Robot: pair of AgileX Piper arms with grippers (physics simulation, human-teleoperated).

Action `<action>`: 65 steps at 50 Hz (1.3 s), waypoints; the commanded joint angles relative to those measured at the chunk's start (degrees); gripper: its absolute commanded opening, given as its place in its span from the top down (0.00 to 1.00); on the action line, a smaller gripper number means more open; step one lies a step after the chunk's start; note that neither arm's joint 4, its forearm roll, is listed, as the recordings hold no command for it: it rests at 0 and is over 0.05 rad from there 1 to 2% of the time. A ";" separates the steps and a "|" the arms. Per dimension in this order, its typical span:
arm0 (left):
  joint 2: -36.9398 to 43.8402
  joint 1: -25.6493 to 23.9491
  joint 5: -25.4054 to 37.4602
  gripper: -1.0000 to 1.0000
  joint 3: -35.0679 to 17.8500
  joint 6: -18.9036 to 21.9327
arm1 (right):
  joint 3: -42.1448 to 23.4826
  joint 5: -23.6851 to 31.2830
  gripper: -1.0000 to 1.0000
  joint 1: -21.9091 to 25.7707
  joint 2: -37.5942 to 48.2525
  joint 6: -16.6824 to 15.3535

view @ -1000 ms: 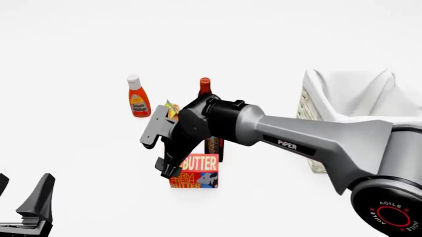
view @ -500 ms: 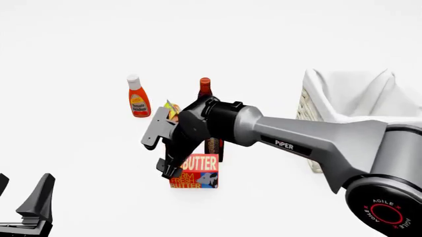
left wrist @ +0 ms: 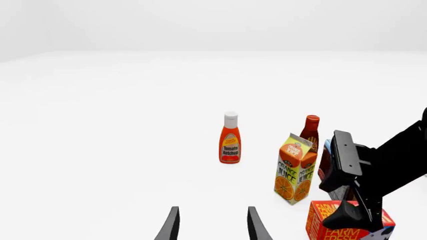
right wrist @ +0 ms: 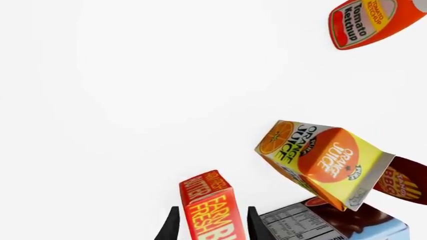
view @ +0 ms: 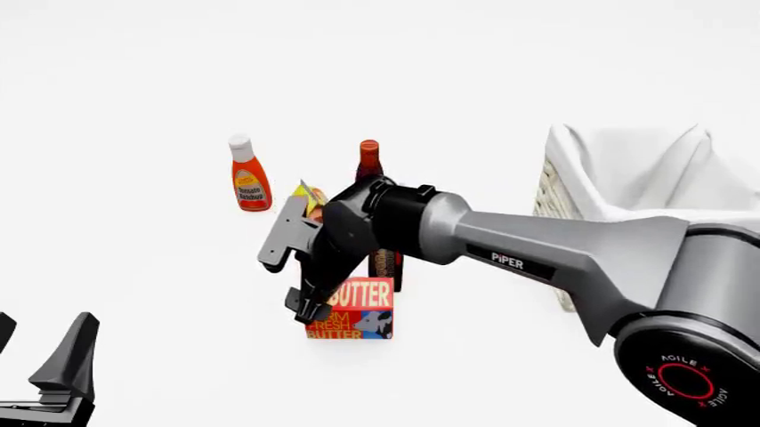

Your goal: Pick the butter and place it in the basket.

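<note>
White table: butter (view: 351, 309) upright, label twd camera; right jaws apart astride it, left jaws apart.

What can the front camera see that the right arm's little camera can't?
Only the front view shows the basket, the right arm's black body, and the resting left tool. Only the right wrist view shows the white label panel of the dark box behind the butter. Both show the butter, the orange juice carton, the ketchup bottle and the right tool at the butter.
</note>
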 commanded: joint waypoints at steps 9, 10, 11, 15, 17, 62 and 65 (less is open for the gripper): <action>0.00 0.00 0.00 0.00 0.00 0.00 | -0.21 0.15 0.00 -0.66 0.99 -0.30; 0.00 0.00 0.00 0.00 0.00 0.00 | -0.27 0.22 0.00 -0.70 1.06 -0.34; 0.00 0.00 0.00 0.00 0.00 0.00 | -0.27 0.24 0.00 -0.64 1.06 -0.29; 0.00 0.00 0.00 0.00 0.00 0.00 | -0.34 0.41 0.00 -0.72 1.25 -0.46; 0.00 0.00 0.00 0.00 0.00 0.00 | -0.41 0.59 0.00 -0.79 1.37 -0.50; 0.00 0.00 0.00 0.00 0.00 0.00 | -0.01 0.56 0.00 -0.48 2.57 -0.18; 0.00 0.00 0.00 0.00 0.00 0.00 | -0.05 0.55 0.00 -0.57 2.72 -0.24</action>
